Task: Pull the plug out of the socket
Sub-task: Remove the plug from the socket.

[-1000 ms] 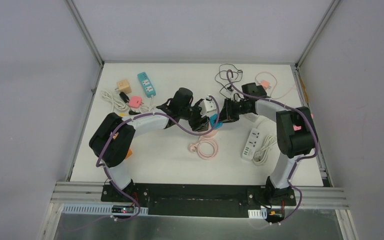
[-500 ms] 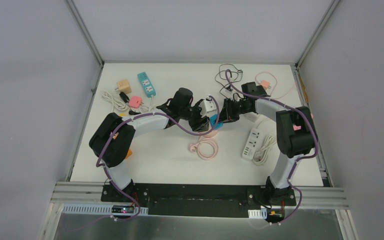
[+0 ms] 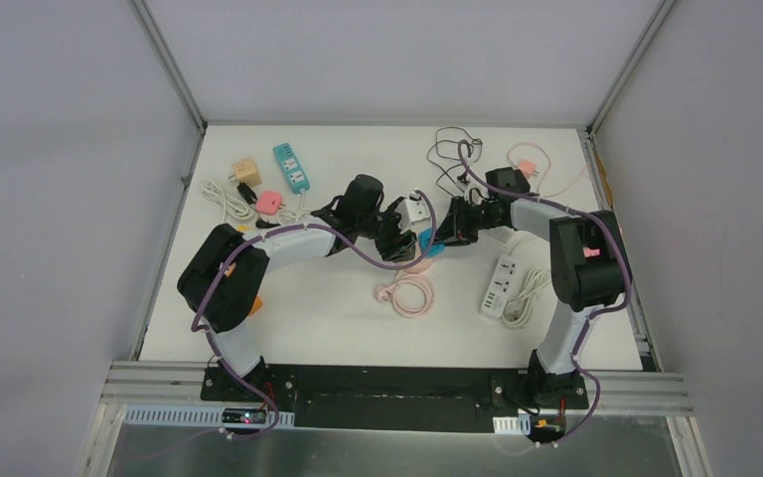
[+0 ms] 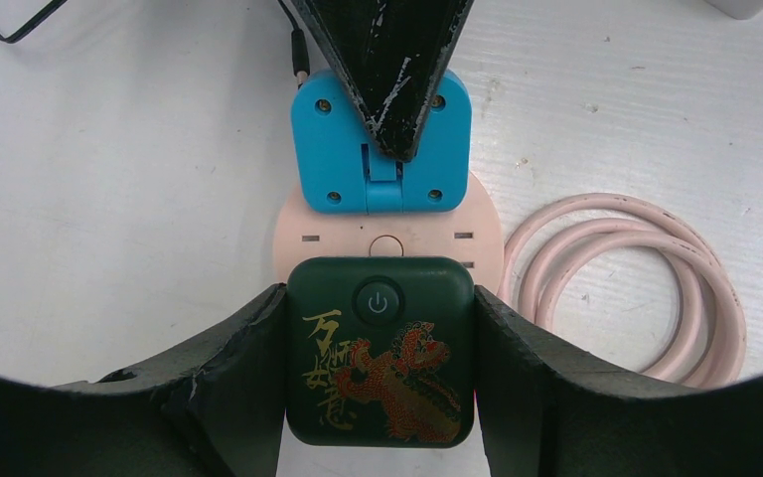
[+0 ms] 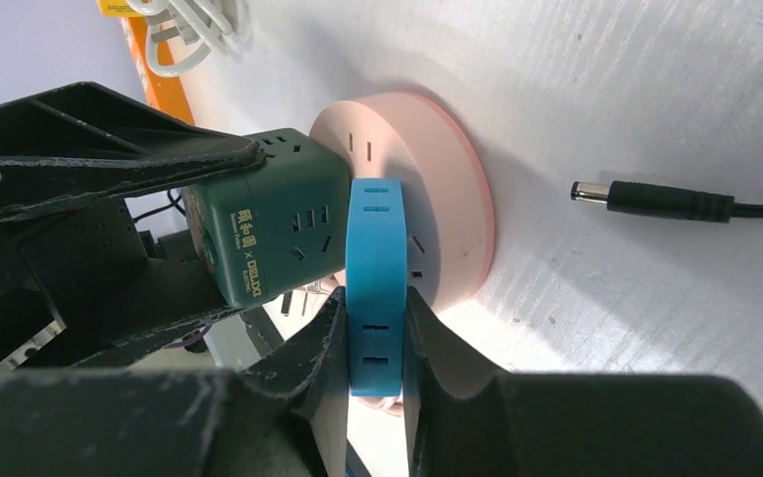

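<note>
- The right gripper point(image 5: 373, 323) is clamped on the broad faces of the blue plug point(image 5: 373, 234). The plug sits between its fingers, long axis running forward along them.
- The plug stands on the pink round socket point(image 5: 442, 179), prongs presumably buried in its face, so the pull should go straight away from that face.
- The left gripper point(image 4: 380, 298) squeezes the green cube adapter point(image 4: 380, 383) just beside the plug, likely bracing the socket.

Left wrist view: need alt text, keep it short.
Left gripper clamps a dark green cube with a power button and gold dragon print, over a round pink socket on a white table. Just beyond it, the black right gripper pinches a blue plug at the socket's far edge; a coiled pink cable lies to the right.
</note>
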`<state>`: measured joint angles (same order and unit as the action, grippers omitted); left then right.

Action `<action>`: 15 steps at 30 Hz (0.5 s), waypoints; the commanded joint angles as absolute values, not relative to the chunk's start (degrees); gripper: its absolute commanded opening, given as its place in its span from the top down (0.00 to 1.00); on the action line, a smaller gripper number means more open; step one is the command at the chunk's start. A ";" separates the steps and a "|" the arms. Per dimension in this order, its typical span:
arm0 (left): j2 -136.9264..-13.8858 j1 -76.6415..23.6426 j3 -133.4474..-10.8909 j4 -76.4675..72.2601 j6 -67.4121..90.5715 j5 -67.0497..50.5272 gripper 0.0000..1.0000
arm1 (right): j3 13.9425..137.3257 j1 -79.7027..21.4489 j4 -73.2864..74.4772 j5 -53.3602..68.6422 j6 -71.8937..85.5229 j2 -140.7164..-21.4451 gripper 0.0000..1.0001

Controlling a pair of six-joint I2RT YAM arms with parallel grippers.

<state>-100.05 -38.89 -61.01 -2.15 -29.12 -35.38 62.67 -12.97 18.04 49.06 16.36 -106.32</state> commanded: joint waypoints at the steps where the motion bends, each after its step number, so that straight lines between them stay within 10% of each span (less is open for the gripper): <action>1: -100.92 -38.77 -59.62 2.46 -29.22 -37.55 1.00 | 64.10 -12.68 16.57 55.18 13.64 -107.96 1.00; 15: -100.72 -38.76 -59.20 2.24 -29.44 -37.79 1.00 | 63.57 -13.39 19.09 39.56 13.25 -108.39 1.00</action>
<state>-100.05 -38.87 -61.01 -2.11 -29.32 -35.73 62.74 -13.76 18.68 46.87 14.33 -105.60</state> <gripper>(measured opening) 0.588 0.222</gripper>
